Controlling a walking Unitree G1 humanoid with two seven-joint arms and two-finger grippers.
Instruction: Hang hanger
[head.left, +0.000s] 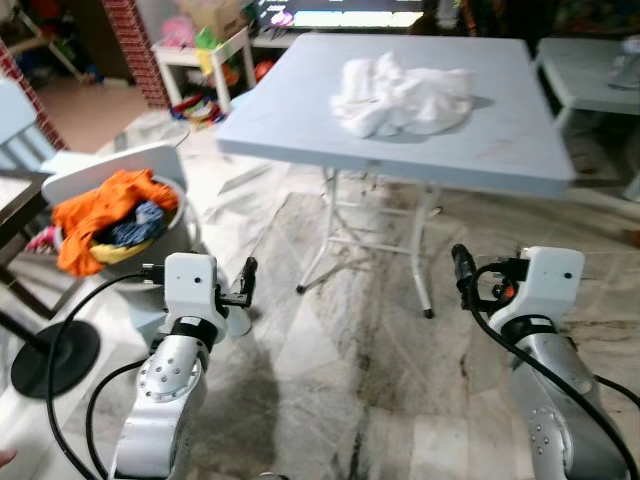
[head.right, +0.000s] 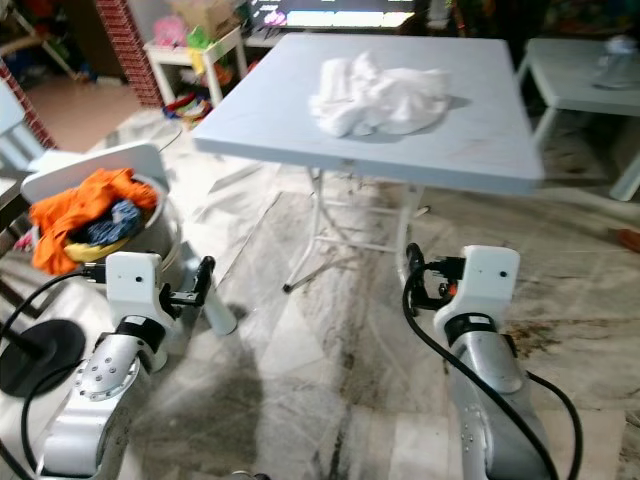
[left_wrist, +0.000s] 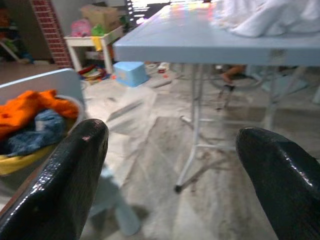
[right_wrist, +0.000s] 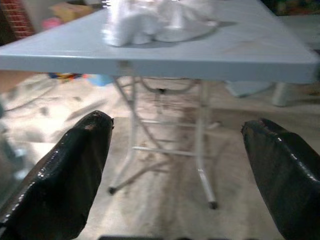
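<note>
Off the table's left edge, I am seeing a basket of orange and blue clothes sitting on a chair. I am holding the left end effector with fingers apart, gripping nothing. White cloth is lying mid-table. The right end effector is likewise gaping. I cannot make out any hanger.

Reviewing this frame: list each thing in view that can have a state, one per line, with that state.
Left gripper: open, empty, held well above the floor.
Right gripper: open, empty, pointed at the table legs.
Folding table: unfolded, standing.
White cloth: crumpled in a heap on the table top.
Laundry basket: on the chair, full, with orange and blue clothes piled in it.
White chair: upright, holding the basket.
</note>
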